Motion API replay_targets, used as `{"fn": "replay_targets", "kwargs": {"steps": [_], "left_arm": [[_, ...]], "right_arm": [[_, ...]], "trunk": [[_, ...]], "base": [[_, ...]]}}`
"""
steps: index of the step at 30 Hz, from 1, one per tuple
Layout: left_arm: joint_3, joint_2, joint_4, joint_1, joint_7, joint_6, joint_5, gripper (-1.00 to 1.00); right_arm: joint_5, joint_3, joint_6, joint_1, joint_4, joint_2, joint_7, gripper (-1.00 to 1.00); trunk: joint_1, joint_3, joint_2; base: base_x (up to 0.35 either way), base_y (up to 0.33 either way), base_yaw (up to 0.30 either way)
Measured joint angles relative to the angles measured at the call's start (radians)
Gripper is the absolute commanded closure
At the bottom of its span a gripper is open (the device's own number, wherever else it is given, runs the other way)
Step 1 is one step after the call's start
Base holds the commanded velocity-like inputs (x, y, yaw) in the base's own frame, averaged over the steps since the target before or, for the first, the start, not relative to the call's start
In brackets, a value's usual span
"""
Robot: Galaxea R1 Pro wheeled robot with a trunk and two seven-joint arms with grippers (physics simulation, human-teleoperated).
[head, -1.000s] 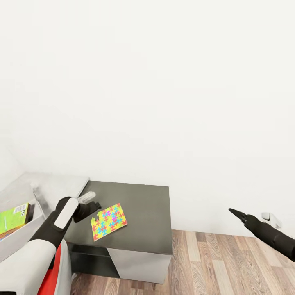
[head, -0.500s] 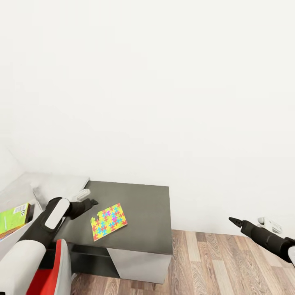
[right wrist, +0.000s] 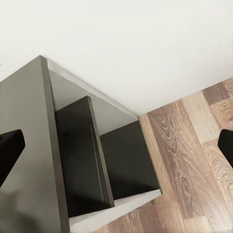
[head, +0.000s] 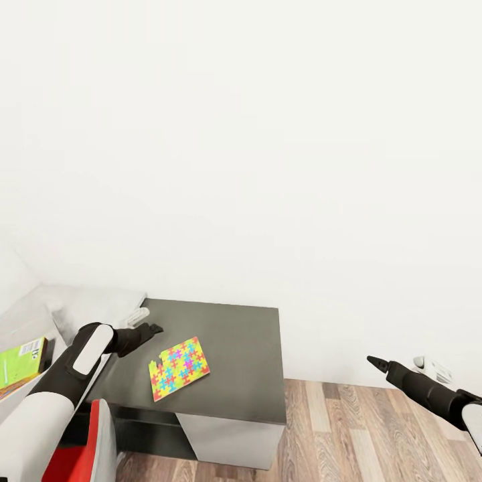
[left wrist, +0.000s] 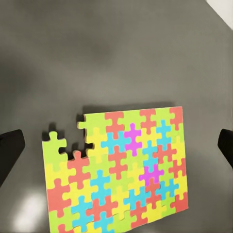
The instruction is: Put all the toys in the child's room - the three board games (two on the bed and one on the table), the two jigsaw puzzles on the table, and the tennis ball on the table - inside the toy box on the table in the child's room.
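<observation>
The jigsaw puzzle (head: 179, 367) is a flat panel of interlocking red, yellow, green, blue and pink pieces, lying tilted on the dark grey section of the table (head: 241, 335); in the left wrist view the jigsaw puzzle (left wrist: 116, 170) shows one corner broken, with a green piece sitting partly loose at its edge. The left gripper (head: 148, 330) hangs over the dark top at about 10 o'clock from the puzzle, near it but apart; its fingers (left wrist: 9, 153) stand at the two sides of the wrist picture, spread wide, with nothing between them but puzzle and tabletop below. The right gripper (head: 372, 362) is out at 3 o'clock, well apart from the table, over the wood-plank floor (head: 375, 428); its fingers (right wrist: 8, 148) are likewise wide and empty, looking down on the table's open side shelves (right wrist: 87, 160). At 9 o'clock a green-edged board game (head: 20, 361) lies at the frame's edge. A white wall (head: 268, 167) stands behind.
</observation>
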Motion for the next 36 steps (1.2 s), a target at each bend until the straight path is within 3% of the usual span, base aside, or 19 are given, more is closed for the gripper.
{"fn": "replay_targets", "kwargs": {"steps": [10,36], "left_arm": [[-0.002,-0.002,0.0,0.0,-0.001,0.002,0.0,-1.0],[0.0,0.001,0.0,0.001,-0.001,0.011,0.001,-1.0]], "right_arm": [[0.003,0.038,-0.001,-0.001,-0.001,0.02,-0.001,-1.0],[0.006,0.041,0.001,-0.015,0.001,0.025,-0.001,-1.0]], "trunk": [[0.0,-0.008,0.0],[0.0,-0.049,0.0]], "base": [[0.003,0.001,0.0],[0.0,0.0,0.014]]}}
